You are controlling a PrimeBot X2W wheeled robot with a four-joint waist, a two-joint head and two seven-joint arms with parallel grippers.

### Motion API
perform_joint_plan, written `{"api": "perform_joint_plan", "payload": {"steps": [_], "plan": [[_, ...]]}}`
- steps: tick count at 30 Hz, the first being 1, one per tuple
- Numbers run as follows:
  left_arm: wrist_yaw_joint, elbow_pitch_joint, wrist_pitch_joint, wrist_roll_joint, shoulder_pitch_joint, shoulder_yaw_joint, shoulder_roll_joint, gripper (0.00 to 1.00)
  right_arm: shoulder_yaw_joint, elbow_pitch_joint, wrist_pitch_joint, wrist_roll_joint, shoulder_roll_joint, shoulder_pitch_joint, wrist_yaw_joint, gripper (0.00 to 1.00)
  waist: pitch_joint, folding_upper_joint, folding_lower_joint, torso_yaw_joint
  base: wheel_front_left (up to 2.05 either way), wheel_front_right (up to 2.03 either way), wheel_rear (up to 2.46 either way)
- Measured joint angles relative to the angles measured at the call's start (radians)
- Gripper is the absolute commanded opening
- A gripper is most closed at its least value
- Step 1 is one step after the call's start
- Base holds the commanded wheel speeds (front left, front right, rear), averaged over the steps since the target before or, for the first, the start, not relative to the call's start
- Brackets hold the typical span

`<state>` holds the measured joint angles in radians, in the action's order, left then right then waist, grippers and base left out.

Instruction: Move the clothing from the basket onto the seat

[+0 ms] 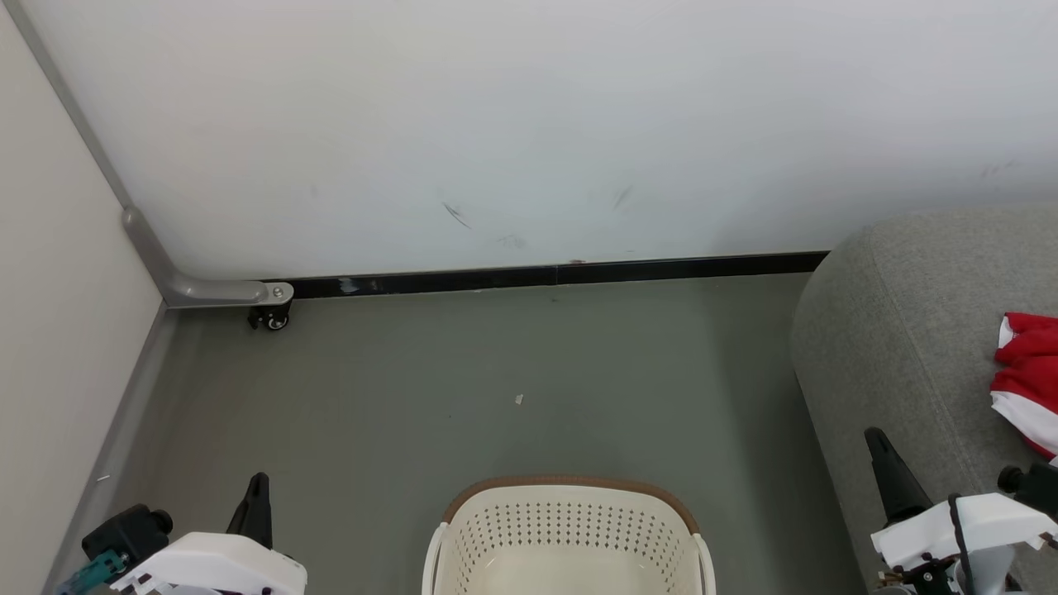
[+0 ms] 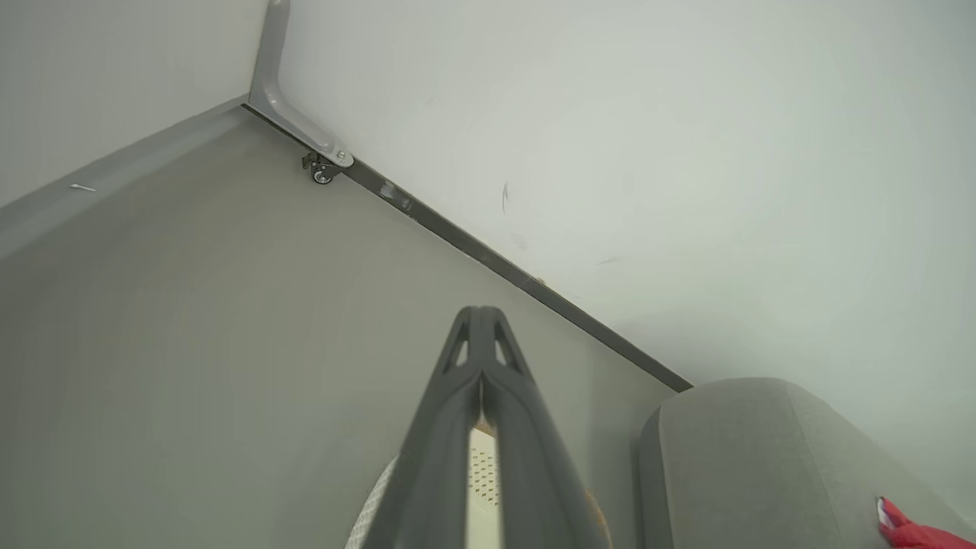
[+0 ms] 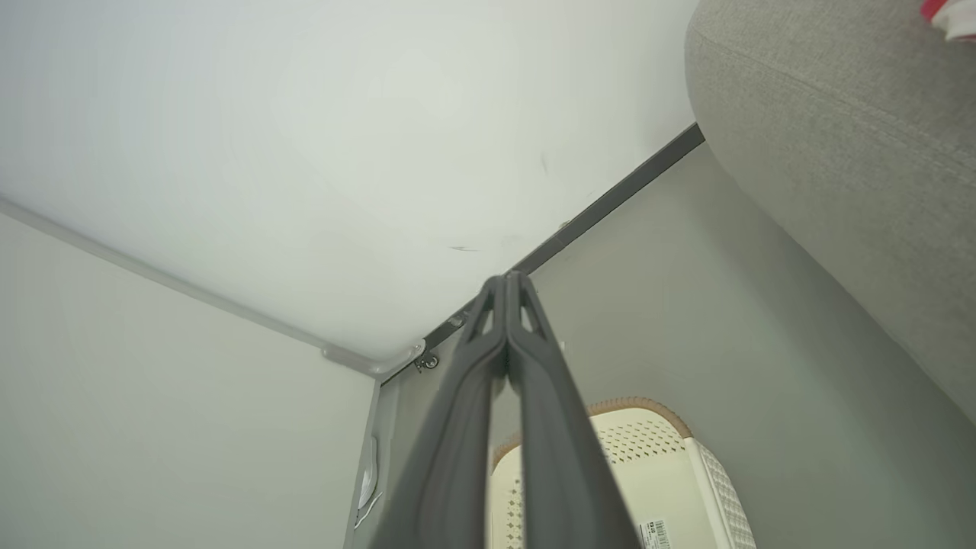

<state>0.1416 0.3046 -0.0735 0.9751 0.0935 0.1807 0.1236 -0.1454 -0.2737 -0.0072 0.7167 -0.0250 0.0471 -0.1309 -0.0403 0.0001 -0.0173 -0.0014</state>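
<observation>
Head view: the clothing [image 1: 1029, 372] lies on the seat [image 1: 901, 347] at 3 o'clock. The basket [image 1: 570, 500] at 6 o'clock shows no cloth in its visible part, so I judge the moving is mostly done. The left gripper [image 1: 259, 483] and the right gripper [image 1: 874, 442] hold nothing.

Left wrist view: jaws together, above the plain grey floor [image 2: 191, 320].

Right wrist view: jaws together too, pointing to the white wall [image 3: 343, 137] at 12 o'clock.

basket [image 1: 569, 529] on floor [image 1: 463, 388] left of seat [image 1: 901, 347], clothing [image 1: 1029, 380] on seat, wall [image 1: 529, 124] behind
</observation>
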Motion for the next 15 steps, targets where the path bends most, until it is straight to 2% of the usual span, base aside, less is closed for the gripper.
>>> {"api": "perform_joint_plan", "payload": {"steps": [4,15], "plan": [[-0.021,-0.002,0.012,0.049,0.000,-0.019,-0.005,0.00,0.000,0.000,0.009,0.063,0.000,0.000,0.000,0.00,0.002,0.0000,0.0018,0.000,0.00,0.00,0.00],[-0.069,-0.007,0.048,0.174,0.000,-0.073,-0.026,0.00,-0.001,-0.001,0.035,0.244,-0.002,0.000,0.000,0.00,0.014,0.0000,0.0114,0.000,0.00,0.00,0.00]]}}
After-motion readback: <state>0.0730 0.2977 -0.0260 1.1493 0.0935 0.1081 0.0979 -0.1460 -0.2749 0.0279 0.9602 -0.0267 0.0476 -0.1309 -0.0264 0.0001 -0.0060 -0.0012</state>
